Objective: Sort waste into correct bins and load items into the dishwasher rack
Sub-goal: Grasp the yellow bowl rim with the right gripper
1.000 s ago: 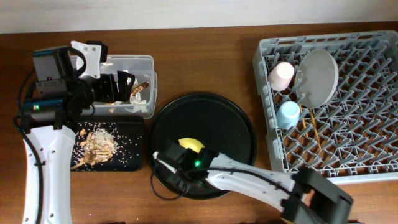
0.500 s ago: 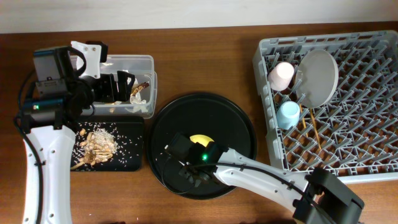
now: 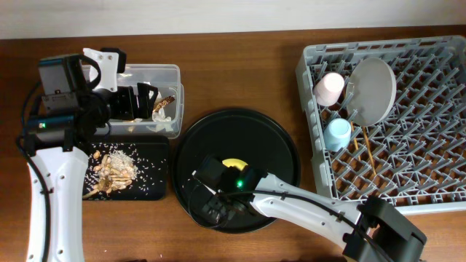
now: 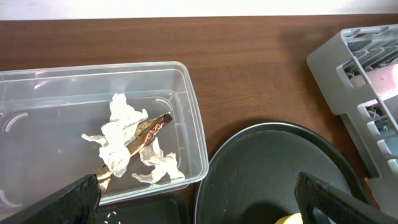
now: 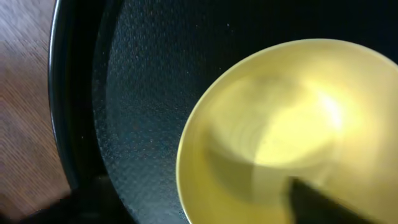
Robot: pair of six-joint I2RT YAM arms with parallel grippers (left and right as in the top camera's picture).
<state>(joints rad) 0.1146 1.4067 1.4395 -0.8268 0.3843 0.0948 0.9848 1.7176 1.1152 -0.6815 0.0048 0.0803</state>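
Note:
The yellow bowl [image 3: 234, 163] sits on the round black tray [image 3: 277, 145], mostly hidden under my right gripper [image 3: 222, 191]. In the right wrist view the bowl [image 5: 280, 124] fills the right part of the frame. My right gripper [image 5: 205, 211] is open astride its rim, one fingertip [image 5: 317, 202] inside and the other outside on the tray. My left gripper [image 4: 202, 208] hangs open and empty over the clear box [image 4: 193, 124], which holds the napkin [image 4: 121, 140] and brown wrapper [image 4: 149, 129]. The rack [image 3: 422, 145] holds the pink cup [image 3: 328, 89], blue cup [image 3: 338, 133], plate [image 3: 375, 89] and chopsticks [image 3: 368, 149].
A shallow black tray [image 3: 156, 185] in front of the clear box holds food scraps [image 3: 113, 167]. The left arm [image 3: 51, 175] runs down the table's left side. The right arm [image 3: 313, 211] crosses the front between the round tray and the rack.
My right gripper has shifted right over the bowl and its jaws have spread from shut to wide apart. The left arm has not moved.

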